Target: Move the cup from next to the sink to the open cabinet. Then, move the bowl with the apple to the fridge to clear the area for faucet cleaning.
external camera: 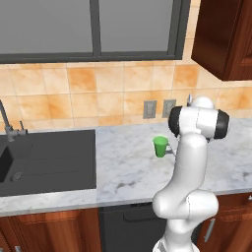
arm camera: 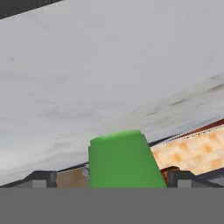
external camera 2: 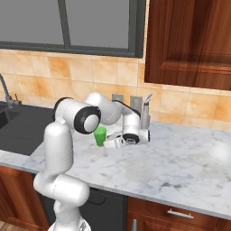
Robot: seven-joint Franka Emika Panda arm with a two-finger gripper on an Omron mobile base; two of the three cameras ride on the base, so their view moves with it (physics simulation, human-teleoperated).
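Both jaws of the level gripper flank the cup.

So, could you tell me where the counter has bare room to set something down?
Free: marble between the sink and the cup, and the stretch right of the hand under the wall cabinet. Crowded: around the cup.

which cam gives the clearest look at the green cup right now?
Left base view: the cup stands upright on the marble counter, whole outline visible, right of the sink. In the right base view the cup is partly hidden behind the arm. The hand view shows it close up between the open gripper's fingertips, bottom cropped.
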